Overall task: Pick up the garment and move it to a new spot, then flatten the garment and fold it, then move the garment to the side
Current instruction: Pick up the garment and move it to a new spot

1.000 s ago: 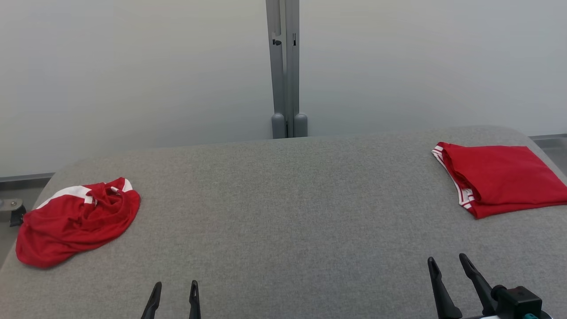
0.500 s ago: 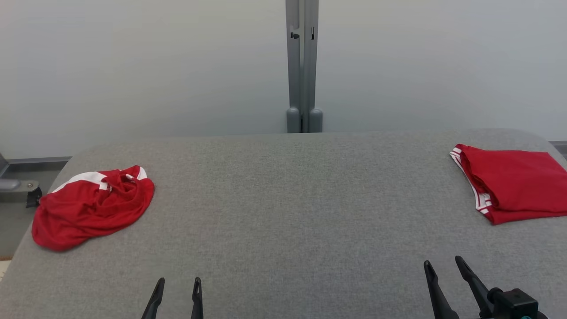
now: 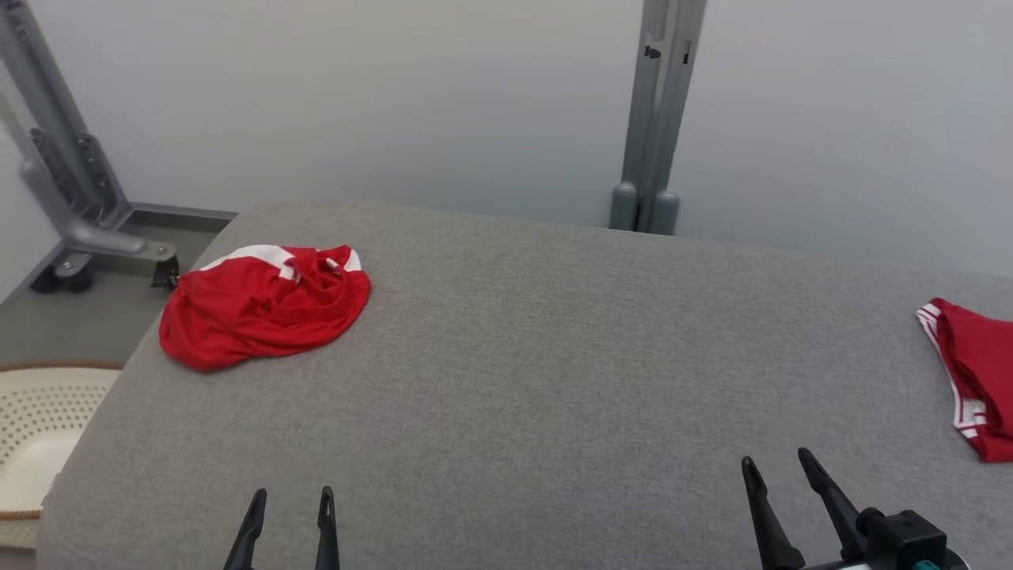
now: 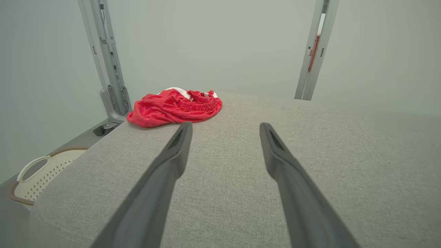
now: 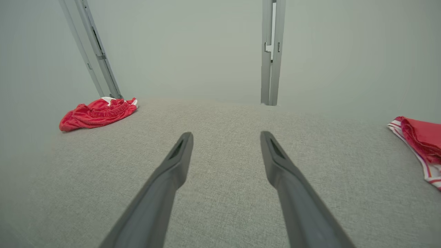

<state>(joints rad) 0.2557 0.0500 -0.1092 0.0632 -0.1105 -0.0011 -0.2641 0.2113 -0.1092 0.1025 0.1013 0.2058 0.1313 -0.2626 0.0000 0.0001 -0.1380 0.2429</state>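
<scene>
A crumpled red garment (image 3: 265, 309) with white trim lies near the far left corner of the grey padded table (image 3: 554, 356). It also appears in the left wrist view as the garment (image 4: 174, 107) and in the right wrist view as the garment (image 5: 97, 113). My left gripper (image 3: 290, 499) is open at the near edge, well short of it, with nothing between its fingers. My right gripper (image 3: 777, 463) is open too, at the near right, holding nothing.
A folded red garment (image 3: 973, 372) with white stripes lies at the table's right edge, also seen as the folded garment (image 5: 418, 141). A cream perforated basket (image 3: 39, 443) sits on the floor left of the table. Grey metal posts (image 3: 657, 119) stand behind the table.
The head camera has turned left, so everything has shifted right in the picture and the basket and a left post have come into view. Both grippers stay open; the garments have not moved.
</scene>
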